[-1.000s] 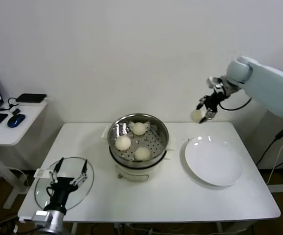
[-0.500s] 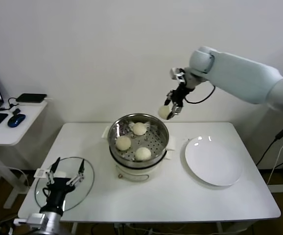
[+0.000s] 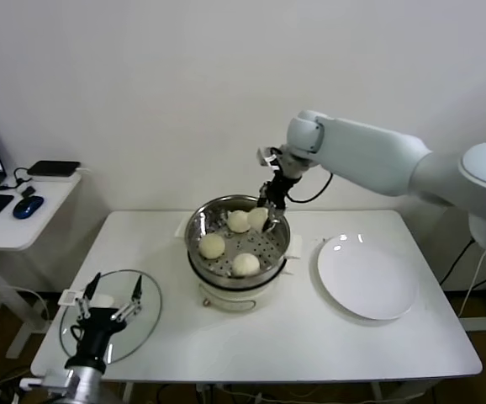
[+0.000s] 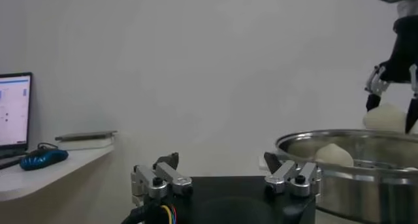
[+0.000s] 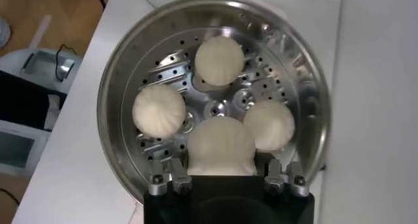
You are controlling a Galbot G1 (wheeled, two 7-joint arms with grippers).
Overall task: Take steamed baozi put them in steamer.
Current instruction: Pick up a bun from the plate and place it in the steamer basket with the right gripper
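Observation:
The steel steamer (image 3: 195, 227) stands on its white pot base mid-table. Three cream-white baozi lie in it (image 3: 239, 221) (image 3: 212, 246) (image 3: 245, 264). My right gripper (image 3: 266, 209) is shut on a fourth baozi (image 3: 258, 219) and holds it just above the basket's far right side. In the right wrist view the held baozi (image 5: 221, 147) sits between the fingers over the perforated bottom (image 5: 215, 108), with the others around it (image 5: 221, 60) (image 5: 159, 110) (image 5: 269, 124). My left gripper (image 3: 108, 301) is open and empty above the glass lid (image 3: 142, 324).
A white plate (image 3: 367, 276) lies bare to the right of the steamer. The glass lid lies at the table's front left corner. A side desk (image 3: 24, 206) with a mouse and laptop stands at the far left. The left wrist view shows the steamer's rim (image 4: 326, 140).
My right gripper has carried the baozi from above the plate's far side leftward and down, to just over the steamer. The left arm has hardly moved.

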